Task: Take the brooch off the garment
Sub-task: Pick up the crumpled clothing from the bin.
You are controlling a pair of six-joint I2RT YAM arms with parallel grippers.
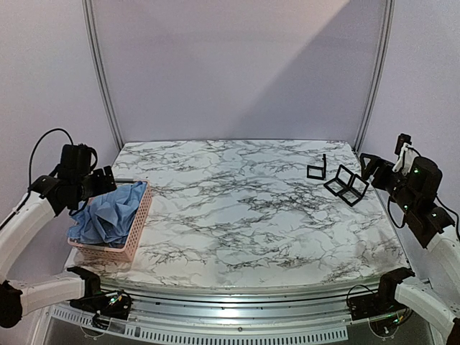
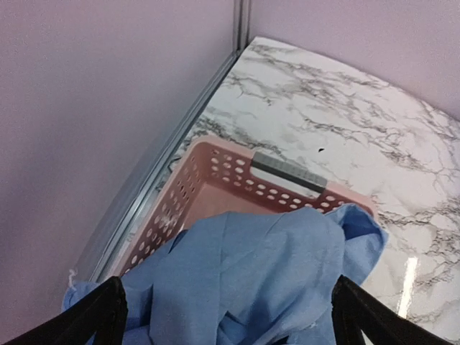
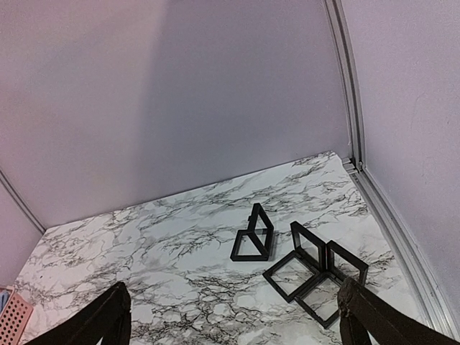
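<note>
Both of my grippers have their fingers spread wide apart, and neither one is gripping anything. My left gripper (image 2: 228, 295) hangs over a pink perforated plastic basket (image 2: 215, 169) that sits at the left edge of the marble-patterned table (image 1: 244, 215). The light blue shirt (image 2: 259, 266) lies crumpled inside that basket, heaped up past its rim. My right gripper (image 3: 233, 291) hangs in the air at the right edge, near three small black square frames (image 3: 313, 262) lying on the far right of the tabletop.
</note>
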